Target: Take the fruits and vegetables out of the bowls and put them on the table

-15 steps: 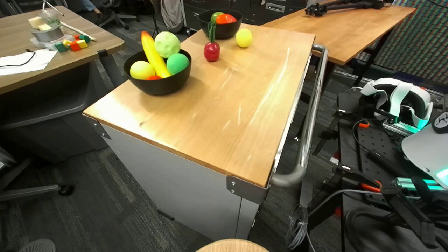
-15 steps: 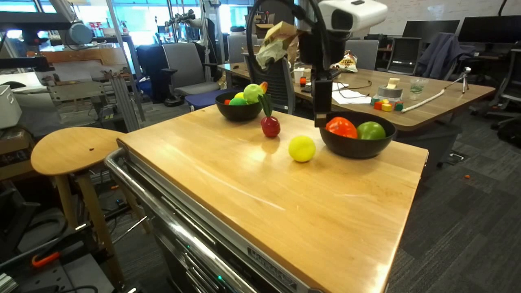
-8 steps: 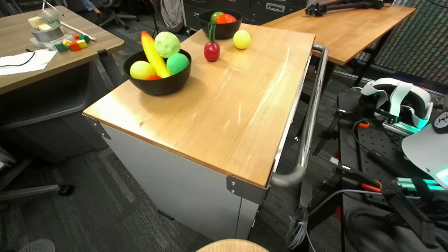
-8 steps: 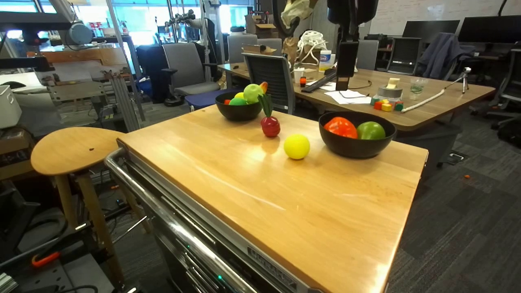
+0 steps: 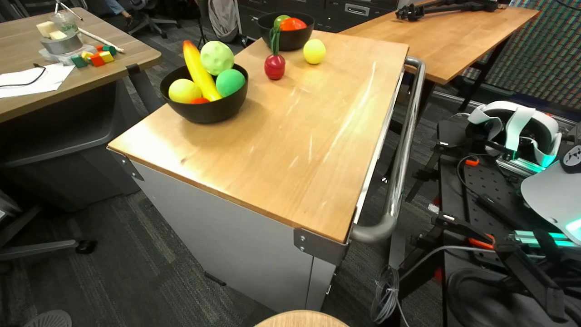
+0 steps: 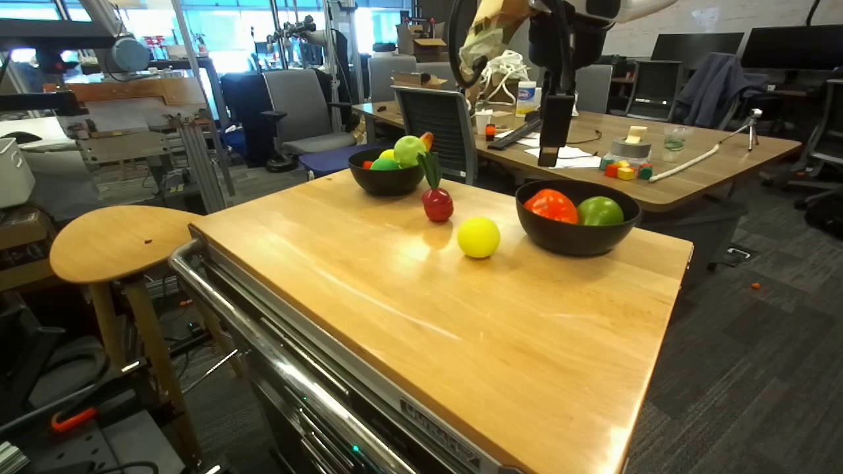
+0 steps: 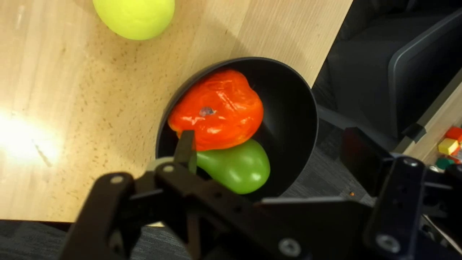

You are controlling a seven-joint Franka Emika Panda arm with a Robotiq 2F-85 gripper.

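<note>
Empty gripper (image 7: pixel 274 150) above black bowl (image 7: pixel 288 119), jaws spread wide, presumably to straddle the bell pepper (image 7: pixel 223 108) at the wrist view's 10 o'clock or pear (image 7: pixel 241 169) at 6 o'clock.

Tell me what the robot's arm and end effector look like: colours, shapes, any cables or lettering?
In an exterior view, the arm shows a smooth white section, and a loop of black cable is visible too. In the wrist view, the end effector is black, with jointed, bar-like fingers and round silvery screw heads. I can make out no lettering.
</note>
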